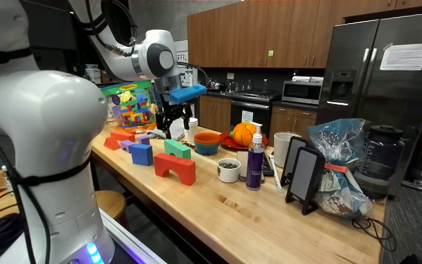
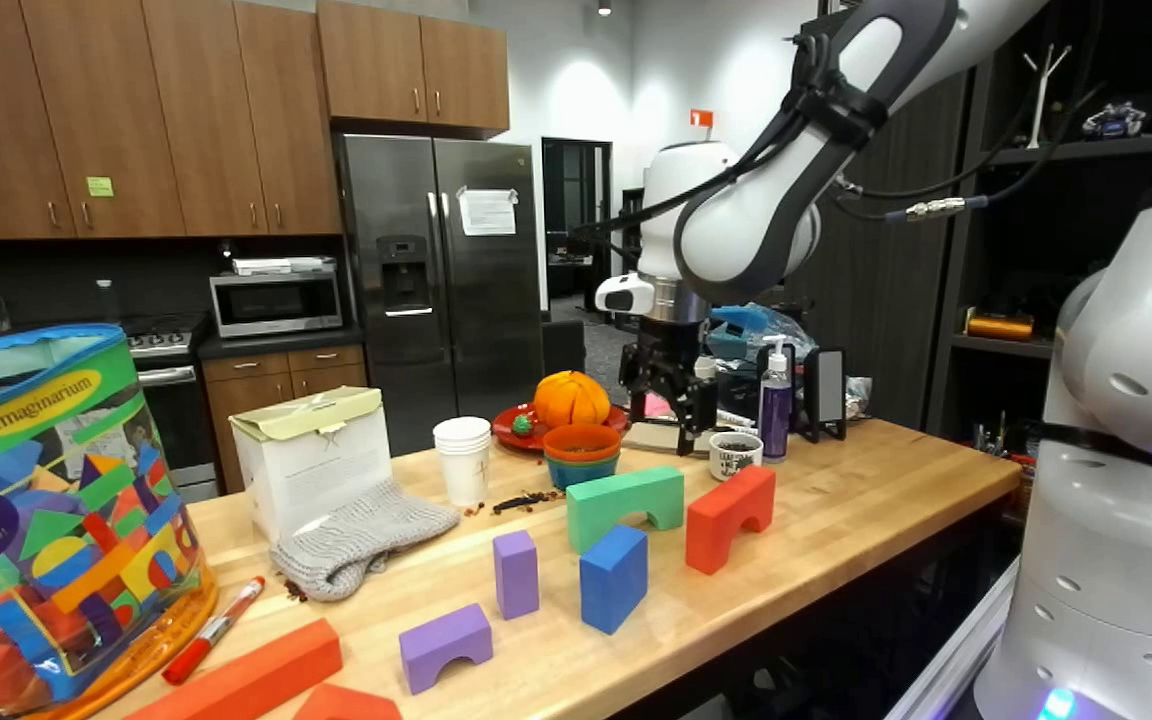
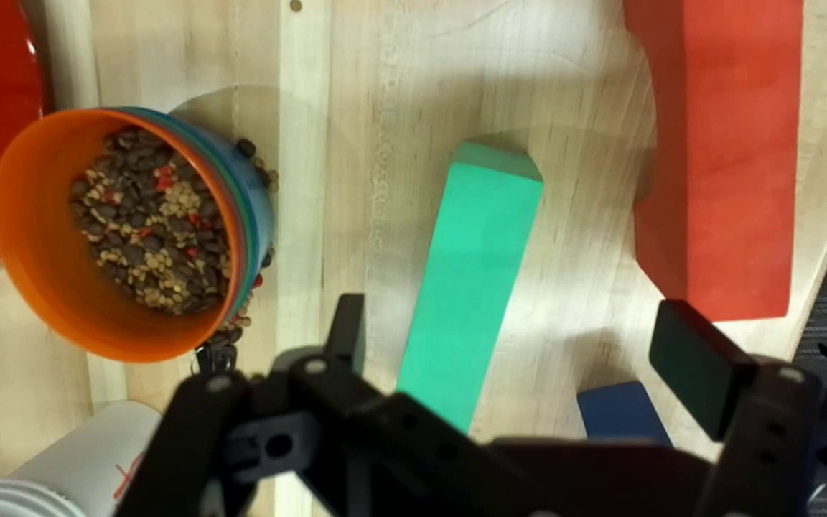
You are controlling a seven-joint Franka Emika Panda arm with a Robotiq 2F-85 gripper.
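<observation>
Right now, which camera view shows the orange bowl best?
The wrist view: it looks into the orange bowl from close up, showing the dark and tan bits inside. Both exterior views show it smaller, more from the side, its contents hardly visible.

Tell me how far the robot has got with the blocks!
Done, it seems: the green block, red arch block and blue block are already set out on the table. In hand: nothing; the open gripper hangs above the table. Left: no block is gripped yet, and more than that I can't tell.
</observation>
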